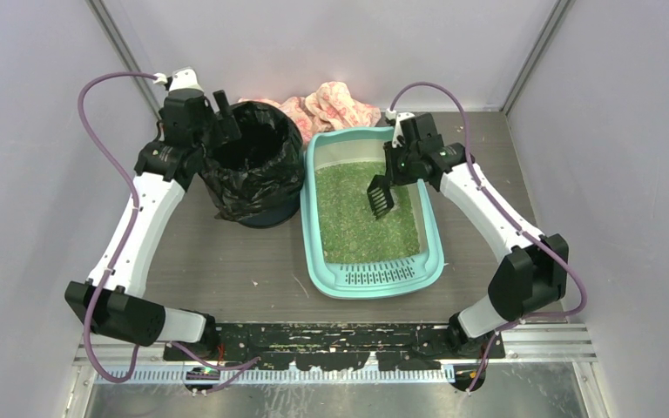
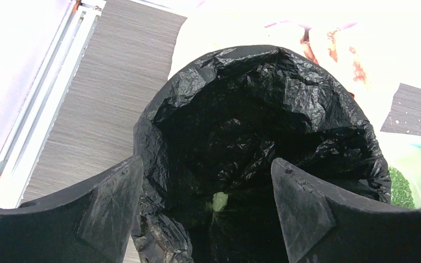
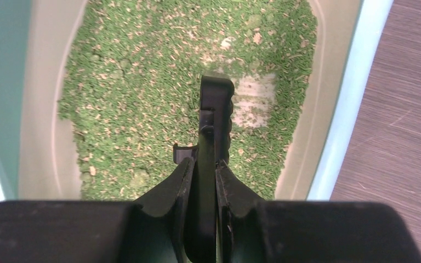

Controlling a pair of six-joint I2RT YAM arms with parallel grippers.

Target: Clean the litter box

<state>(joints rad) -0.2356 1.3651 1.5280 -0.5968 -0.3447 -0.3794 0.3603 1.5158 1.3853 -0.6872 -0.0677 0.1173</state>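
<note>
The mint-teal litter box [image 1: 318, 252] lies mid-table, its slotted lip toward me, filled with green litter [image 1: 353, 218]. My right gripper [image 1: 396, 170] is shut on the handle of a black slotted scoop [image 1: 381, 197], held above the litter near the box's far right; in the right wrist view the scoop [image 3: 215, 118] shows edge-on between my fingers above the litter [image 3: 142, 98], next to a bare scraped patch [image 3: 255, 98]. My left gripper [image 1: 225, 117] is open and empty over the round bin [image 1: 257, 165]. Between its fingers [image 2: 112, 208] a small green clump [image 2: 218, 201] lies in the black bag [image 2: 263, 109].
A crumpled pink-and-white cloth [image 1: 331, 104] lies behind the bin and the box. Grey walls close in the left, right and back. A metal rail [image 1: 331, 344] runs along the near edge by the arm bases.
</note>
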